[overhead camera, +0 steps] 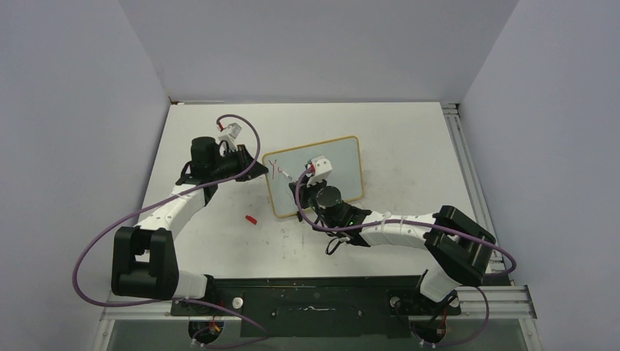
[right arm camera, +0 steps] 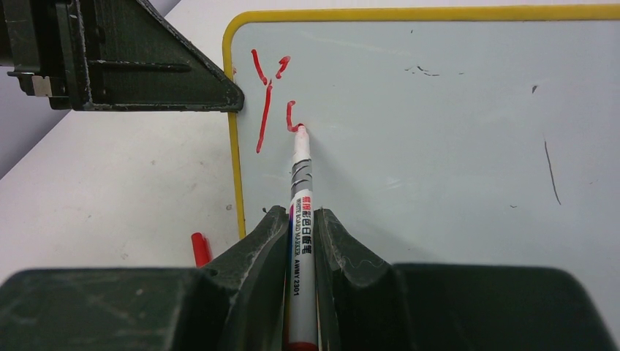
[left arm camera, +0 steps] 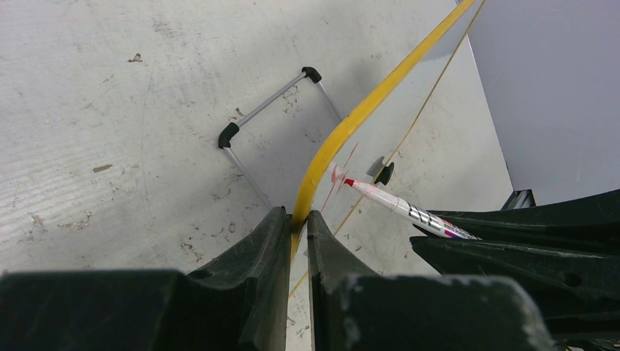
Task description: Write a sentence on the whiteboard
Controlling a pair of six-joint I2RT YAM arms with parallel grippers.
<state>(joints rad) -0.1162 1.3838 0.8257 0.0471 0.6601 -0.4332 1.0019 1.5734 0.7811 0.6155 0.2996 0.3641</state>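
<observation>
The whiteboard (overhead camera: 340,172), white with a thin yellow-tan frame, stands tilted at the table's middle. My left gripper (overhead camera: 252,165) is shut on its left frame edge (left arm camera: 343,128), with both fingers pinching the yellow strip. My right gripper (right arm camera: 301,219) is shut on a white marker (right arm camera: 302,172), whose red tip touches the board. Of the sentence (right arm camera: 267,99), a red "Y" and a short curved stroke beside it show at the board's top left corner. Seen from above, the right gripper (overhead camera: 303,184) hovers over the board's left half.
A red marker cap (overhead camera: 251,219) lies on the table left of the board's near corner. The board's wire stand with black feet (left arm camera: 269,111) rests on the scuffed tabletop behind it. A metal rail (overhead camera: 468,172) runs along the table's right edge.
</observation>
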